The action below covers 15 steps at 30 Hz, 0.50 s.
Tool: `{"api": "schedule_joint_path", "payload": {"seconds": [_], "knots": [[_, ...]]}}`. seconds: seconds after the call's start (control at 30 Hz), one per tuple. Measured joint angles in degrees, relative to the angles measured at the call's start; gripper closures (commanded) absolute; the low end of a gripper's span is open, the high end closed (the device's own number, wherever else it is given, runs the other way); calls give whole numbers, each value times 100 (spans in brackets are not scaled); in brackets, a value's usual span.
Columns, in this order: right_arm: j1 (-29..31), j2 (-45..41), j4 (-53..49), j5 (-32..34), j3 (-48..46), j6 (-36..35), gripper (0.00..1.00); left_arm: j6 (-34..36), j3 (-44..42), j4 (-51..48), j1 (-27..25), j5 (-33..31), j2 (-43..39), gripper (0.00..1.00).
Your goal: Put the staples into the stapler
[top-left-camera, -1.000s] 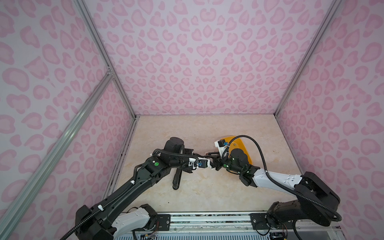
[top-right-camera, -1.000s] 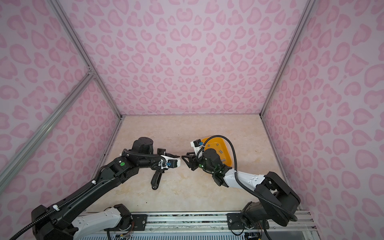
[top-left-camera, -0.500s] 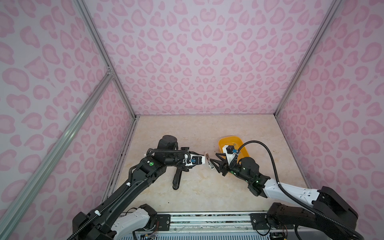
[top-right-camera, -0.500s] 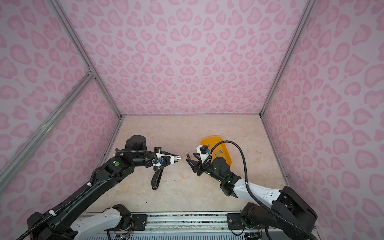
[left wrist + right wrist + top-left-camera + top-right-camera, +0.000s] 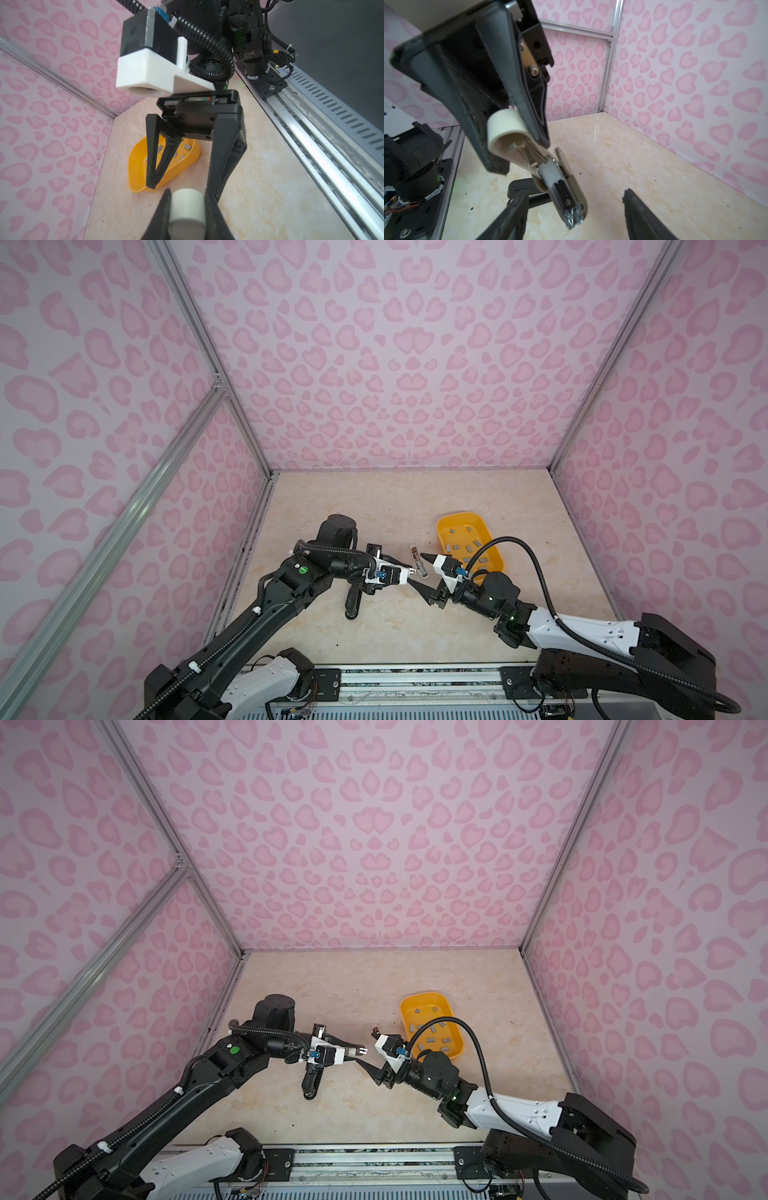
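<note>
My left gripper (image 5: 187,193) is shut on the cream top cover of a small stapler (image 5: 506,128). The stapler hangs open, and its metal magazine (image 5: 564,199) and olive base point at my right gripper (image 5: 574,193). That gripper is open, with the magazine tip between its fingers (image 5: 639,216) and a gap on each side. In both top views the grippers meet tip to tip at the table's middle (image 5: 415,568) (image 5: 368,1052). The staples (image 5: 468,548) (image 5: 187,146) lie as grey strips in the orange tray (image 5: 457,515), just behind my right gripper.
A long black stapler (image 5: 352,599) (image 5: 527,187) lies on the marble table under my left wrist. A small brown and metal piece (image 5: 417,562) shows between the grippers; whether it belongs to the held stapler I cannot tell. Pink walls close three sides, a metal rail (image 5: 311,162) the front.
My right gripper has opened wider and moved slightly toward the front of the table. The left gripper keeps its hold on the stapler and has barely moved.
</note>
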Motion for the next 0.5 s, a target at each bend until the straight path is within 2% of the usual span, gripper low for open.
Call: {"api": "schedule_joint_path", "payload": {"seconds": [0.2,0.5], "knots": [[85,59,-269,-13,127,-190,23,140,7,-142,-258,26,103,96],[122,221,-459,-166,227,-289,44,216,87,-291,-382,127,192,96]]}}
